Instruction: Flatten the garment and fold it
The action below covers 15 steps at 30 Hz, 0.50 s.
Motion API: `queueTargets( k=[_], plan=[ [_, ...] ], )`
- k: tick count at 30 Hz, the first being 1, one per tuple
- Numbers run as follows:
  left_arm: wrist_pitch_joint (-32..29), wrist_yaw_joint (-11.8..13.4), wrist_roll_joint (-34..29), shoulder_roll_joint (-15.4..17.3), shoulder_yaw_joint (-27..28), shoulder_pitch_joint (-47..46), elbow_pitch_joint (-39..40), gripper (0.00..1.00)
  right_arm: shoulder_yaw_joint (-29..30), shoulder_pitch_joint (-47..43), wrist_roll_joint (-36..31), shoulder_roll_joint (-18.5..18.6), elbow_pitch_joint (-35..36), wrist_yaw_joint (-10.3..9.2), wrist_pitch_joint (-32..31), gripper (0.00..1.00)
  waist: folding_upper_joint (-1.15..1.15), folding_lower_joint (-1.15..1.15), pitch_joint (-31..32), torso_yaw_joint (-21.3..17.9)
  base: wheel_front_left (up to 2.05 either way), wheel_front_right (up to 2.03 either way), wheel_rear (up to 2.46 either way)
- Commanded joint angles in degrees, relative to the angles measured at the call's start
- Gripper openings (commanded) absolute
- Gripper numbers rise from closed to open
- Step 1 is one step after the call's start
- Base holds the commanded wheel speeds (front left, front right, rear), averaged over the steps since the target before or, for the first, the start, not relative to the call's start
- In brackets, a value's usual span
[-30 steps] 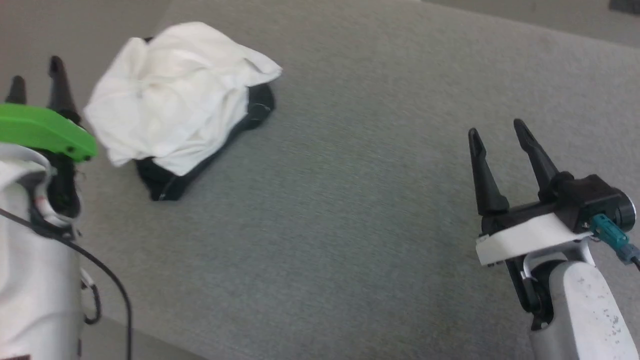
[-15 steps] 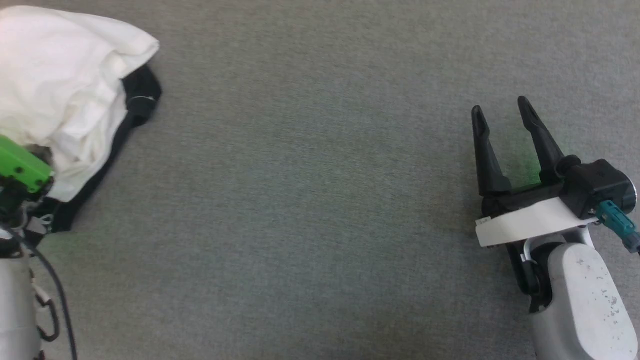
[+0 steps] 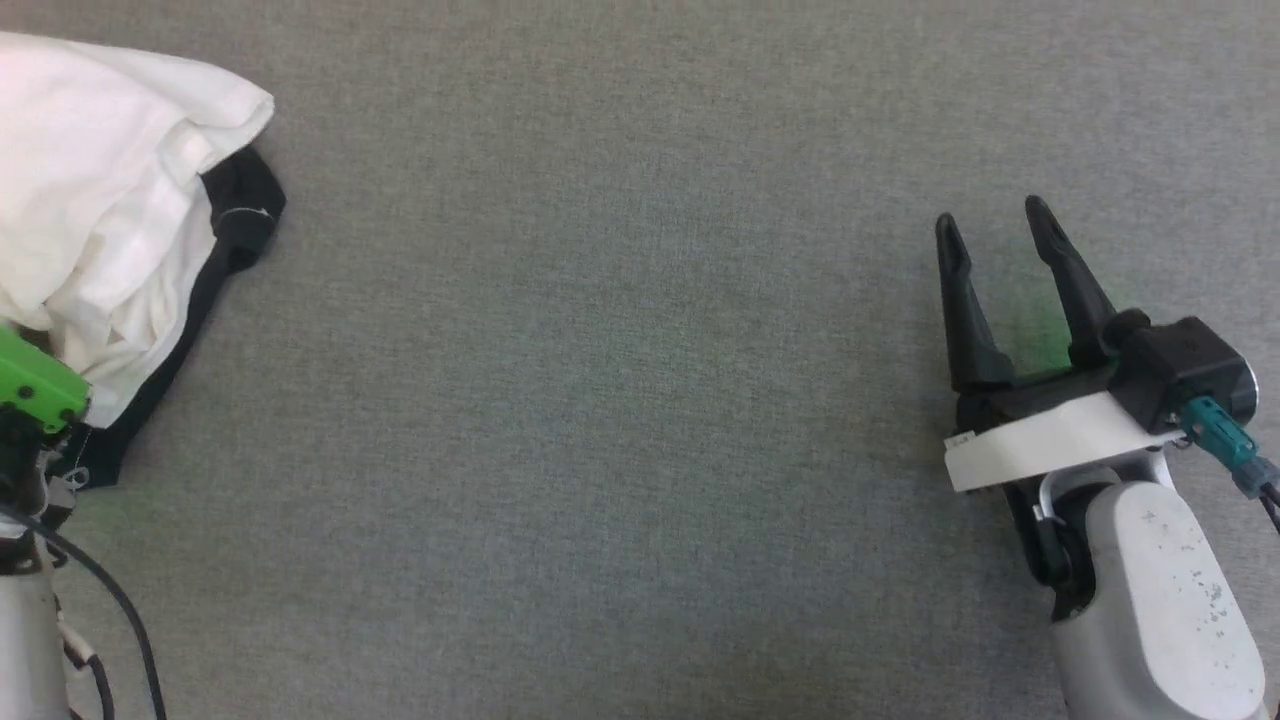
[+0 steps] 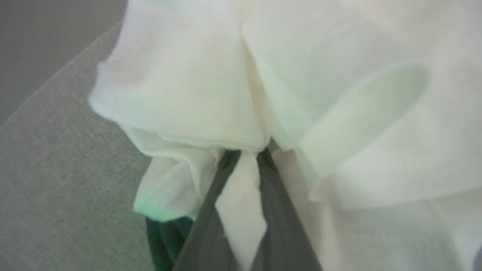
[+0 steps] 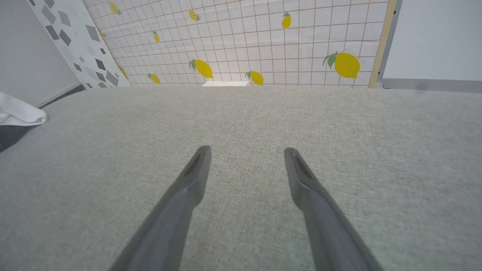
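Note:
The garment [image 3: 90, 200] lies crumpled at the far left of the head view, a white body with a black sleeve [image 3: 235, 205] poking out at its right side. In the left wrist view the white cloth [image 4: 339, 94] bulges close over my left gripper [image 4: 244, 154], which is shut on a fold of it. The head view shows that arm's green wrist cover [image 3: 30, 385] against the garment's near edge, the fingers hidden by cloth. My right gripper [image 3: 995, 225] is open far to the right, over bare surface, and holds nothing [image 5: 246, 150]. A corner of the garment [image 5: 20, 113] shows at the left of the right wrist view.
Everything rests on a wide grey fabric surface [image 3: 600, 400]. Its edge [image 4: 56, 75] runs close to the garment's left side. A lemon-patterned tiled wall [image 5: 263, 41] stands beyond the far edge. A black cable [image 3: 120, 610] hangs from my left arm.
The head camera has swung, sliding the garment to the view's left edge. My left gripper's fingers, bare beside the garment a second ago, are now hidden against it. The right gripper stays open.

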State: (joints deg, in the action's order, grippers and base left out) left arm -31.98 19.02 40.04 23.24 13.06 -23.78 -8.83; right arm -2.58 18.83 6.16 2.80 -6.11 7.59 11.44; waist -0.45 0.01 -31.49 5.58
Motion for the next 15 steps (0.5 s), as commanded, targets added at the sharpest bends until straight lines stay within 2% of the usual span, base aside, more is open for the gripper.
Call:
queueTargets(
  k=[1, 5, 9, 15],
  plan=[
    [4.41, -1.28, -1.93, 0.44, 0.16, 0.45, -0.57, 0.00, 0.25, -0.52, 0.58, 0.08, -0.55, -0.10, 0.51, 1.00, 0.43, -0.01, 4.25, 0.80, 0.00, 0.00, 0.00],
    [17.74, -4.70, -7.05, 3.08, 0.40, -1.80, -0.49, 0.00, 0.55, -2.26, 1.69, 0.08, -2.20, -0.10, 1.08, 1.00, 0.43, -0.01, 9.63, 0.64, 0.00, 0.00, 0.00],
    [27.52, -8.19, -10.69, 5.32, -0.68, -4.20, -0.72, 0.00, 0.94, -4.40, 2.85, 0.08, -3.60, -0.10, 1.53, 1.00, 0.43, -0.01, 14.95, -0.19, 0.00, 0.00, 0.00],
    [35.73, -11.46, -15.09, 7.18, -4.43, -8.78, 1.61, 0.00, 2.18, -7.61, 3.59, 0.08, -4.45, -0.10, 1.70, 1.00, 0.43, -0.01, 20.97, -2.45, 0.00, 0.00, 0.00]
  ],
)
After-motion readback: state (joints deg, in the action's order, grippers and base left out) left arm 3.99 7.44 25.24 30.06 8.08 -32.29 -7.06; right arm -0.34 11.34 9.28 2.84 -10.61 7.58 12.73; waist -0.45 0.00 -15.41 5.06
